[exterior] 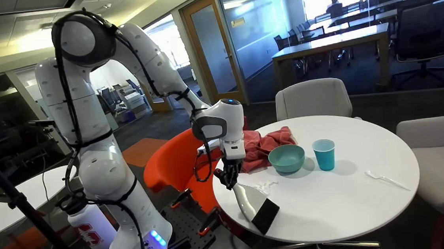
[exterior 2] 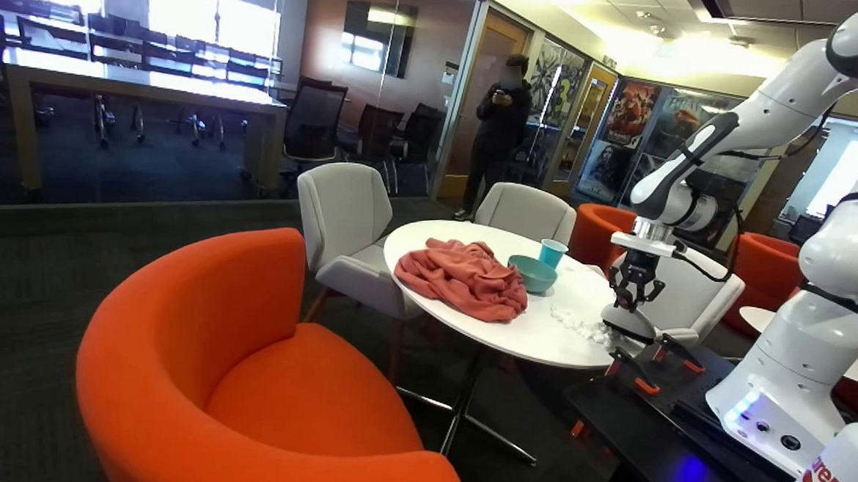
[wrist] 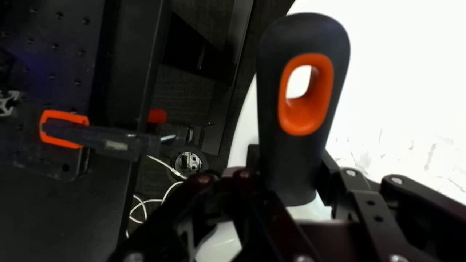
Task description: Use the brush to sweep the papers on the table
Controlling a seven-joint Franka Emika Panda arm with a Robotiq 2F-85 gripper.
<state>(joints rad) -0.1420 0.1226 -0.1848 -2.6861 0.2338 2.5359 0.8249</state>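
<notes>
My gripper (exterior: 230, 174) is shut on the dark handle of the brush (exterior: 244, 202), at the robot-side edge of the round white table (exterior: 351, 209). The brush has a pale body and wide black bristles angled downward; I cannot tell if the bristles touch the table. In an exterior view the brush (exterior 2: 628, 324) hangs below the gripper (exterior 2: 630, 296). In the wrist view the brush handle (wrist: 291, 156), with an orange-rimmed hole, stands between the fingers (wrist: 285, 174). White crumpled papers (exterior: 265, 186) lie beside the brush; they also show in an exterior view (exterior 2: 580, 327) and the wrist view (wrist: 382, 156).
A teal bowl (exterior: 287, 159), a blue cup (exterior: 324, 156) and a red cloth (exterior: 255, 149) stand beyond the papers. A white plastic utensil (exterior: 387, 179) lies at the table's far side. Clamps (wrist: 102, 134) sit on the black robot mount beside the table. Chairs surround the table.
</notes>
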